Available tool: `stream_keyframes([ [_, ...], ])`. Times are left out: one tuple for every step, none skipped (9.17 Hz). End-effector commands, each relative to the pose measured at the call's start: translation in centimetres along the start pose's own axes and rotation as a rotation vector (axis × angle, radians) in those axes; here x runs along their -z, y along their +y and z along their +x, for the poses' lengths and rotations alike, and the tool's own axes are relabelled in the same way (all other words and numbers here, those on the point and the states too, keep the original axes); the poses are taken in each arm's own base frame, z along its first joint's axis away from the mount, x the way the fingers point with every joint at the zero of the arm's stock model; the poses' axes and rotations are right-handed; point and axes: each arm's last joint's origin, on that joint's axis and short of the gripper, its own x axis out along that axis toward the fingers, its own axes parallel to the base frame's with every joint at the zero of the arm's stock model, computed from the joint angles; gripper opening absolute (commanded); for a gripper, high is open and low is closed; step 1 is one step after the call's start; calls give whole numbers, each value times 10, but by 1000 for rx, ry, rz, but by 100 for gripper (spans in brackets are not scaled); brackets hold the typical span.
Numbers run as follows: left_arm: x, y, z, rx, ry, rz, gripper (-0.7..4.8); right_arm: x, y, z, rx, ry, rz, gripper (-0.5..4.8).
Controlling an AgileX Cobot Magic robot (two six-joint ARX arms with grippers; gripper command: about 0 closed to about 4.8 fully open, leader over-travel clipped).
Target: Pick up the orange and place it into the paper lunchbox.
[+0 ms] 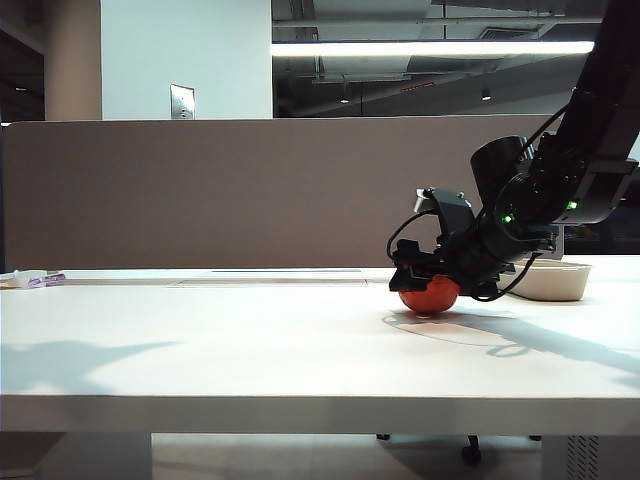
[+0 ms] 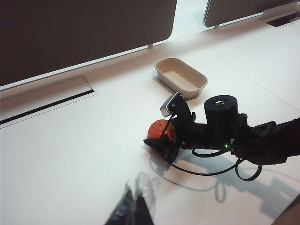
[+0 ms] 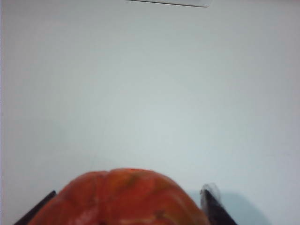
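Looking across the table (image 1: 200, 340) from the exterior camera, I see the right gripper (image 1: 428, 285) lowered over the orange (image 1: 430, 296), which sits on the white surface a little in front of the paper lunchbox (image 1: 552, 281). My right wrist camera shows the fruit (image 3: 119, 199) close up: reddish-orange, glossy, with shallow creases running toward the top and paler blotches low on the skin. One dark finger (image 3: 213, 204) stands on each side of it, jaws spread wide around the fruit; I cannot tell whether they touch it yet. The lunchbox (image 2: 181, 77) is a shallow beige tray with rounded corners and nothing inside. The left gripper (image 2: 136, 204) hangs well apart from the orange (image 2: 161, 131), its tips close together, pinching nothing.
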Motion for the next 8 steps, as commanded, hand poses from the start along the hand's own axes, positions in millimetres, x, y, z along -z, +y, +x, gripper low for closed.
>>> stream_keyframes([
  [-2,-4,1,118,-13,1,-5,-29,2,-13,-1,-84,-18,158],
  [-2,-4,1,130,-12,-5,-5,-35,2,-17,2,-101,-21,157],
  [-1,-4,6,154,-2,-25,-5,-84,-31,-58,171,-257,-47,158],
  [-2,-4,6,155,-9,-23,-5,-94,-59,-68,253,-295,-51,157],
  [-2,-4,6,155,-17,-21,-5,-102,-85,-73,335,-322,-39,157],
  [-3,-4,6,155,-19,-21,-5,-105,-94,-73,352,-333,-38,157],
  [-2,-4,6,155,-18,-20,-5,-106,-137,-47,407,-336,-29,157],
  [-2,-4,6,155,-18,-21,-5,-93,-163,-14,418,-243,-4,157],
])
